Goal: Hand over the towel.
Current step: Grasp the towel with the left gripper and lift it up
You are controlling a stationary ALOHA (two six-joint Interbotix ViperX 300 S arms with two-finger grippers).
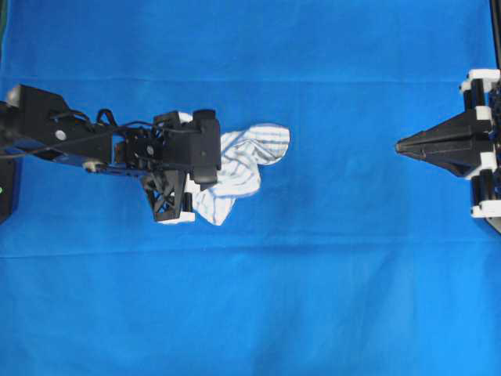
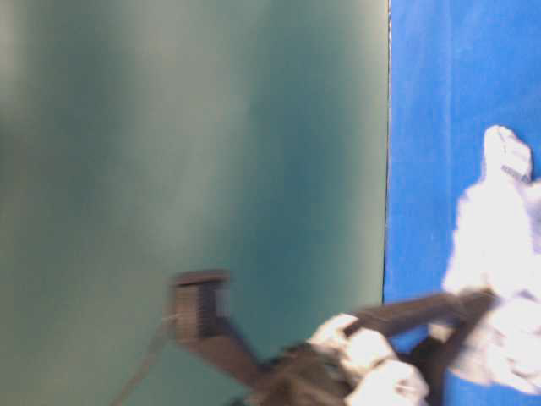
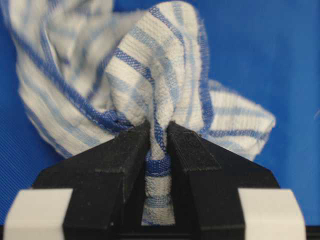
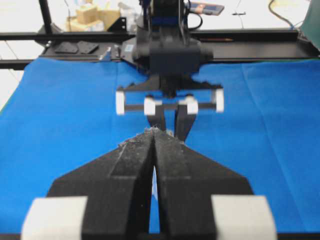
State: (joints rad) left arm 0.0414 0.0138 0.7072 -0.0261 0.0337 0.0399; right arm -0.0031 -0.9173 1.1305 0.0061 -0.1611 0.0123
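Note:
The towel, white with thin blue stripes, lies bunched on the blue cloth left of centre. My left gripper sits over its left part, and in the left wrist view its black fingers are shut on a pinched fold of the towel, with the rest of the cloth bulging up beyond the tips. My right gripper hovers far to the right, pointing left at the towel, shut with nothing between its fingers. The towel itself is hidden from the right wrist view by the fingers. The table-level view shows the towel only as a white blur.
A large plain blue cloth covers the whole table. In the right wrist view the left arm faces me across the cloth, with a black frame and clutter behind it. A dark green wall fills most of the table-level view.

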